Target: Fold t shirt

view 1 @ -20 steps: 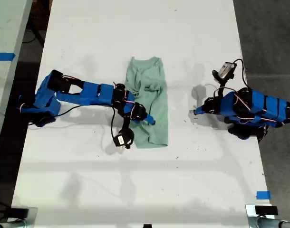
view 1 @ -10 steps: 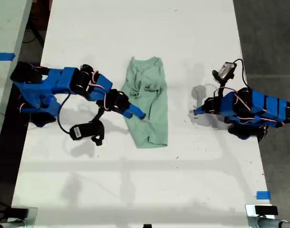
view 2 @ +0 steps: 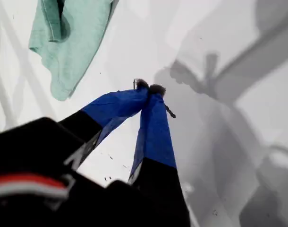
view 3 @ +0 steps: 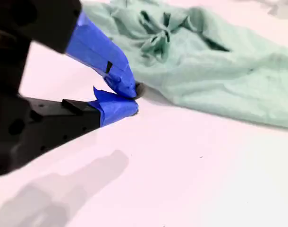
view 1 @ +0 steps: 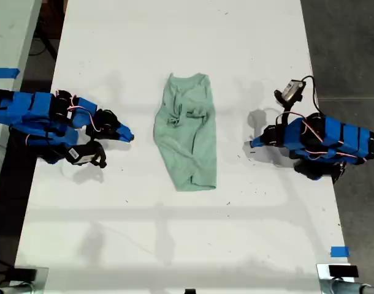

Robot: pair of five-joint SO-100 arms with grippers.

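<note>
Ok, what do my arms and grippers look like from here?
Both arms, on the exterior view's left and right, are blue with black joints and red and white wires. My first gripper and my second gripper each have blue fingers on a black body.

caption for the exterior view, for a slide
Folded mint t shirt on white table, both blue arms pulled back to opposite sides.

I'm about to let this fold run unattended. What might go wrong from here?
1. The shirt is bunched and wrinkled near the collar; folding over that may give a lumpy, crooked fold.
2. Both my first pincer and my second pincer are shut and off the cloth; reaching in unopened, they may only shove it across the table.
</note>
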